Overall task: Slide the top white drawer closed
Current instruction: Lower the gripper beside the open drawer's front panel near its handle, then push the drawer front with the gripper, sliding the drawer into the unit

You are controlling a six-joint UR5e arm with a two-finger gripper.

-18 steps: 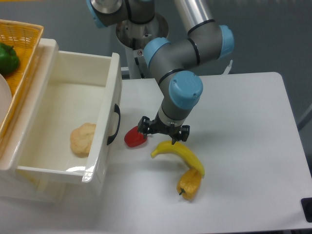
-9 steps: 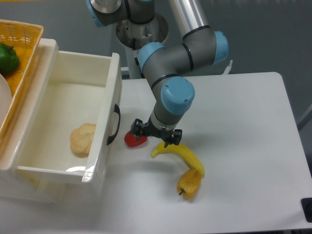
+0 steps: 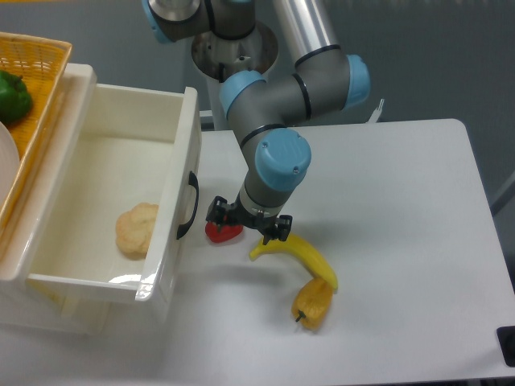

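- Top white drawer (image 3: 121, 201) is standing pulled out at frame left, holding a pale lump (image 3: 137, 229).
- Tool (image 3: 244, 222), jaws spread, is hovering over a red pepper (image 3: 222, 232) beside the handle (image 3: 189, 205); banana (image 3: 294, 253) is lying lower right.

The gripper (image 3: 244, 220) hides part of the red pepper (image 3: 222, 232). The picture's left edge cuts off the basket (image 3: 32, 64) and the green pepper (image 3: 12, 95) in it.
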